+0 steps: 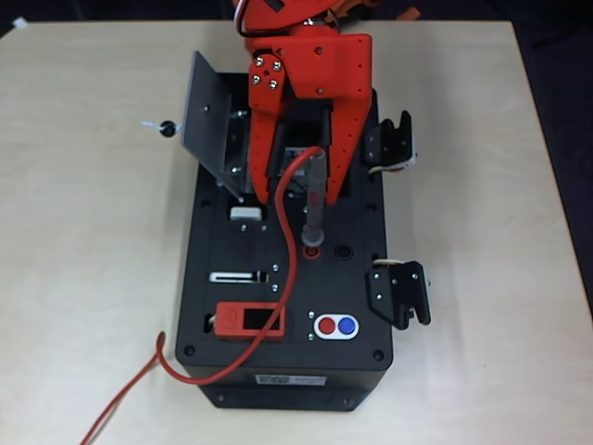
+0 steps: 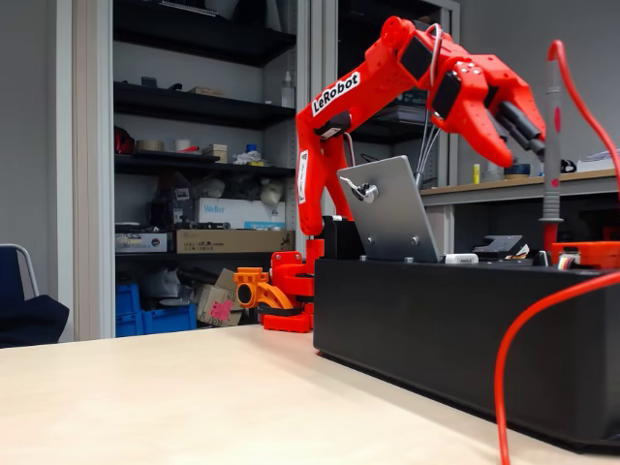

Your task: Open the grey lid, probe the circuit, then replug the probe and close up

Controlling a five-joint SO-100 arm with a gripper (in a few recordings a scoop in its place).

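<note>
Red wire point(image 1: 289, 269): nearest the fixed-view lens, arcing up at the right edge; in the overhead view it runs from the probe's top, loops down across the box and trails off onto the table at lower left.
Black box point(image 1: 361, 278): rectangular housing on the pale table point(image 1: 93, 278), long side running away from the overhead view's bottom edge.
Probe point(image 1: 315, 199): grey rod standing upright, tip seated in a red socket point(image 1: 312, 250) on the box top; a black socket sits just beside it to the right.
Gripper point(image 1: 301, 181): red, pointing down over the recess; fingers parted to either side of the probe's upper part, not clearly touching it.
Grey lid point(image 1: 206, 116): swung up and open, tilted to the left of the recess in the overhead view, black knob point(image 1: 167, 128) facing outward.
Circuit point(image 1: 295, 158): in the recess under the gripper, mostly hidden by it.
Red display module point(image 1: 248, 322): on the near part of the box top.
Red-and-blue button pair point(image 1: 335, 325): right of the module.
Black latches point(image 1: 400, 292): two on the box's right side.
</note>
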